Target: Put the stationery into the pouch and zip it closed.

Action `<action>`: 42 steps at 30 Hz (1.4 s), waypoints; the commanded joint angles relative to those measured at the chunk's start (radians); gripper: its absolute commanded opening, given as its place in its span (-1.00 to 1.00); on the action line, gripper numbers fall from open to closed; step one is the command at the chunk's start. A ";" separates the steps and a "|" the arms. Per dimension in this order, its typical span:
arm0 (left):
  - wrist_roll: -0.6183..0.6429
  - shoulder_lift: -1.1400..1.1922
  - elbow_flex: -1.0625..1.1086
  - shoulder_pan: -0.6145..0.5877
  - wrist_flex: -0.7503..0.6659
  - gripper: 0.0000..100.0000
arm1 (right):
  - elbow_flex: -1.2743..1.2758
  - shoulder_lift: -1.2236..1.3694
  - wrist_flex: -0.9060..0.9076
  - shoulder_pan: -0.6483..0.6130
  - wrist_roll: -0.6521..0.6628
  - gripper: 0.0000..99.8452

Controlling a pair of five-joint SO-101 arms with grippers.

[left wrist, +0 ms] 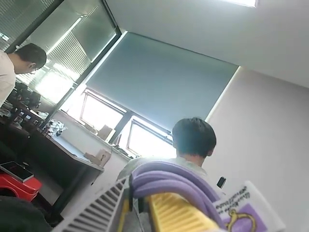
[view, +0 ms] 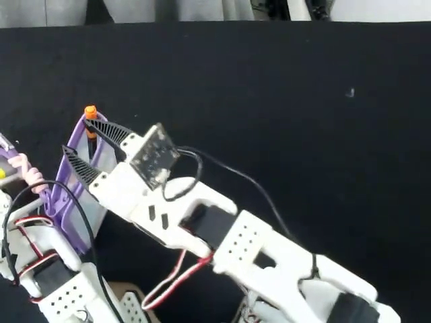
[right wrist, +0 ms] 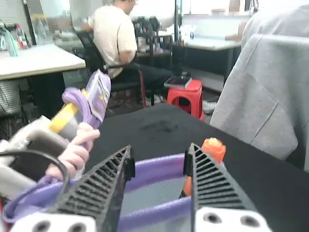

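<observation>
Left claw (left wrist: 137, 205): nearest the arm bases, clamped on one end of the pouch, with purple folds bunched over its ribbed fingers.
Pouch (view: 66, 192): purple, held up on edge by the left claw, its mouth open and unzipped, running away from the bases toward the right claw.
Charm (right wrist: 77, 147): pink, hanging at the gripped end, just beside the left claw.
Right claw (right wrist: 158, 154): jaws apart, across the open mouth near the far end of the pouch, its walls running crosswise from one black finger to the other, and gripping nothing.
Pen (right wrist: 213, 147): orange-tipped, standing in the far end of the pouch just behind one right finger, with the tip poking above the rim.
Table (view: 283, 101): black cloth, stretching beyond the pouch.
Risk, zip: the pen tip sits proud of the mouth, so a slider drawn across would probably jam on it or push it out.
Risk, pinch: if the right jaws close where they stand, they would likely squeeze both walls onto the pen and trap it crooked.
Risk, slip: only one end is clamped, so a hard pull from the right claw could drag the fabric free and tip the pouch.
Risk, snag: the charm dangles close to the left fingers and might catch.
</observation>
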 commanded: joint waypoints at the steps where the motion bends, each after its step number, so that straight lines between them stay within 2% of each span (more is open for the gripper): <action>1: -0.011 -0.006 -0.027 0.002 0.003 -0.94 | -0.088 0.050 -0.023 0.012 0.020 -0.66; 7: -0.011 -0.006 -0.025 -0.001 0.003 -0.94 | -0.097 0.041 -0.023 0.046 0.021 -0.66; 12: -0.011 -0.006 -0.024 0.001 0.003 -0.94 | -0.082 -0.076 0.017 -0.008 0.021 -0.66; 17: -0.011 -0.006 -0.015 0.001 0.000 -0.94 | -0.065 -0.124 0.018 0.018 0.023 -0.66; 30: -0.011 -0.006 -0.015 -0.002 0.003 -0.94 | -0.125 0.145 -0.075 0.091 0.017 -0.66; 32: -0.011 -0.006 -0.015 -0.002 0.003 -0.94 | -0.131 0.159 -0.078 0.091 0.017 -0.73; 35: -0.011 -0.006 -0.013 -0.002 0.003 -0.94 | -0.134 0.159 -0.080 0.091 0.017 -0.96; 42: -0.011 -0.006 -0.010 -0.002 0.005 -0.94 | -0.134 0.151 -0.074 0.091 -0.011 -0.98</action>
